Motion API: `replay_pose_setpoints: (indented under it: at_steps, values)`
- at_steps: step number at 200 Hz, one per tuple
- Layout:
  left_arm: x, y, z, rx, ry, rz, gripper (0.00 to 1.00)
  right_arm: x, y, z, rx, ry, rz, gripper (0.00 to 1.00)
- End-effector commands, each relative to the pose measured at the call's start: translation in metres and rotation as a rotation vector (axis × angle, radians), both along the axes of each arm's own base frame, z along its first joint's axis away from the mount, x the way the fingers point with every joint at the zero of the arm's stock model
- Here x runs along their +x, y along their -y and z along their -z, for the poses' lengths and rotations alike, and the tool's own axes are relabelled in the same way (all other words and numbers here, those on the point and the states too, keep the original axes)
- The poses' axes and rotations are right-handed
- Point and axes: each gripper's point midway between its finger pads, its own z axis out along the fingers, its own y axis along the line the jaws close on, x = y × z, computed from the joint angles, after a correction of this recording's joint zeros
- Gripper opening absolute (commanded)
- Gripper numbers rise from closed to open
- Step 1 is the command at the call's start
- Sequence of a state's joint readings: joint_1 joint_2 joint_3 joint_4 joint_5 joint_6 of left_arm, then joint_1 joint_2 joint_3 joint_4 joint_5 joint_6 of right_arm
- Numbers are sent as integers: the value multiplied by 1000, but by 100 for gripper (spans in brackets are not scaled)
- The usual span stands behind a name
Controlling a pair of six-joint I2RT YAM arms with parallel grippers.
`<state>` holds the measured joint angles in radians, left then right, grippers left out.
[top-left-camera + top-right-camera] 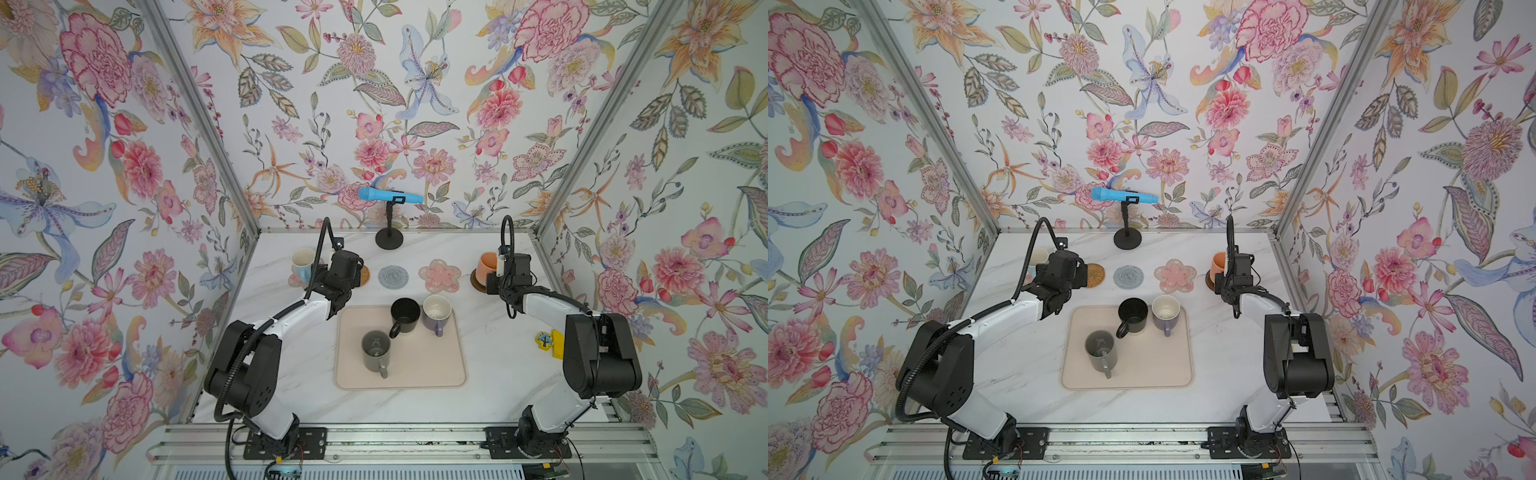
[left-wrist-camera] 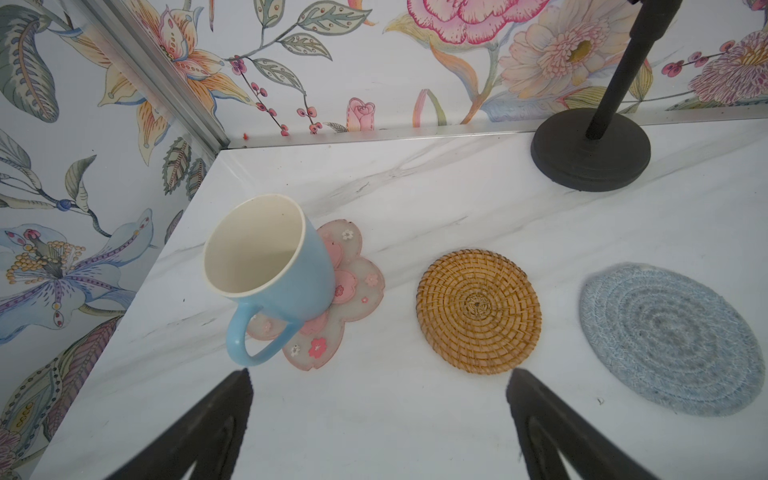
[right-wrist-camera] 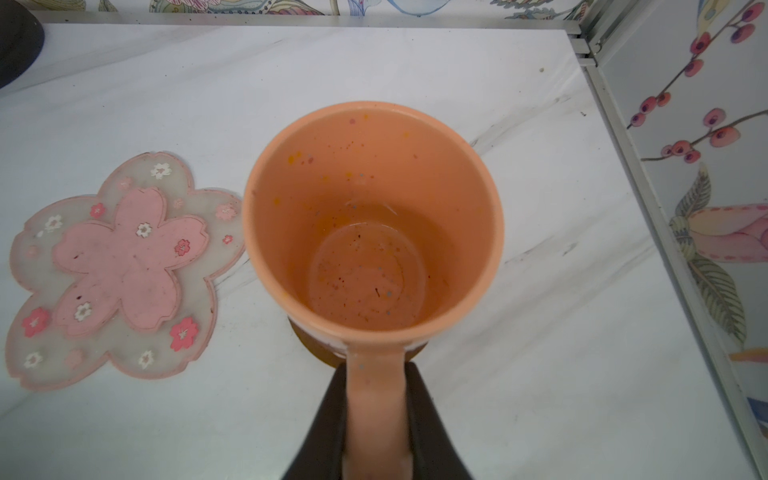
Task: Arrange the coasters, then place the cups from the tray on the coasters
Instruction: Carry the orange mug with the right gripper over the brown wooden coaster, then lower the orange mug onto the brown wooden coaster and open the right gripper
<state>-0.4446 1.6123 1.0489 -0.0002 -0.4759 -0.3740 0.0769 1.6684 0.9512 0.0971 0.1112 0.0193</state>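
Right wrist: orange cup [image 3: 374,232] handle btwn jaws.

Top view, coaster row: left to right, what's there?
Light blue handled mug on a pink translucent flower-shaped coaster, round woven tan rattan coaster, round grey-blue crocheted coaster, second pink flower-shaped coaster, orange mug over a dark brown disc coaster.

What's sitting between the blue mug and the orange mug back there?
Three bare coasters in a row: the woven tan coaster, the grey-blue coaster and a pink flower coaster. They show in both top views.
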Motion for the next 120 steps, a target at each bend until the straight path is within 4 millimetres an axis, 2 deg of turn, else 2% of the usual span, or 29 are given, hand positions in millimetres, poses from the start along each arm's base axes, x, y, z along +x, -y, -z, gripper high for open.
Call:
replay_pose_setpoints:
  at_steps: [1,45,120]
  values:
    - [4,2,-5,3,2,-5,99,16,0,-22,17,116,0,0]
    - [5,4,-3,-4,-3,2,99,9,1,-21,16,124,7,0]
    - [10,11,3,-10,-17,15,99,-4,1,-2,16,40,15,0]
